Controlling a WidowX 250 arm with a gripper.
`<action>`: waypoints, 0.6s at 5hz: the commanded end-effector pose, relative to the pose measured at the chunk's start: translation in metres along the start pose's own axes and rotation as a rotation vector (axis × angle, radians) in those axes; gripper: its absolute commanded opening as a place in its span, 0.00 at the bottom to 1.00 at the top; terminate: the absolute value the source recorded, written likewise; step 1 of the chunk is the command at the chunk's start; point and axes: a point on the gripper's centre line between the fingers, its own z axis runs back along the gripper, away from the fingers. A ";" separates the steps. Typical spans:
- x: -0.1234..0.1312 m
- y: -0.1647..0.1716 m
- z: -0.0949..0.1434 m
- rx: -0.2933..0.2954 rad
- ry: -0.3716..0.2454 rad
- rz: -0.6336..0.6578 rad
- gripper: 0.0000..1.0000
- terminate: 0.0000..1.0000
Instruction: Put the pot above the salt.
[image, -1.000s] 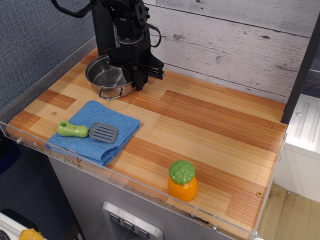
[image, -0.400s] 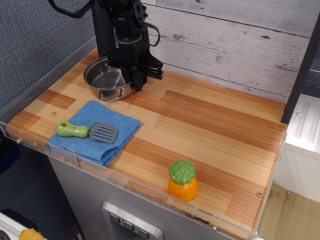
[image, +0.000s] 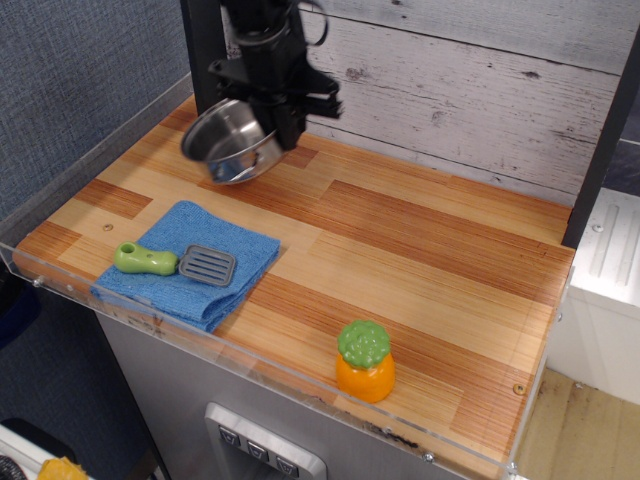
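Wooden table (image: 420, 250) is sitting unchanged, one only. One pot (image: 232, 140) is now hanging lifted off the wood and tilted, its open side turned toward the left, over the back-left part of the table; a moment ago it was resting flat there. One gripper (image: 285, 122) is clamping the pot's right rim, fingers closed on it, and is sitting higher in frame than before. One blue cloth (image: 190, 262) is lying at the front-left edge, not moved. One spatula (image: 175, 262), green handle and grey slotted blade, is lying on the cloth, same spot. One salt (image: 365, 361), orange with green cap, is standing upright near the front edge, well apart from the pot, same place as earlier.
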 end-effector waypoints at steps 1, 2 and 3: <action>0.002 -0.051 0.041 -0.039 -0.095 -0.130 0.00 0.00; -0.002 -0.086 0.042 -0.078 -0.100 -0.190 0.00 0.00; -0.008 -0.123 0.033 -0.114 -0.085 -0.245 0.00 0.00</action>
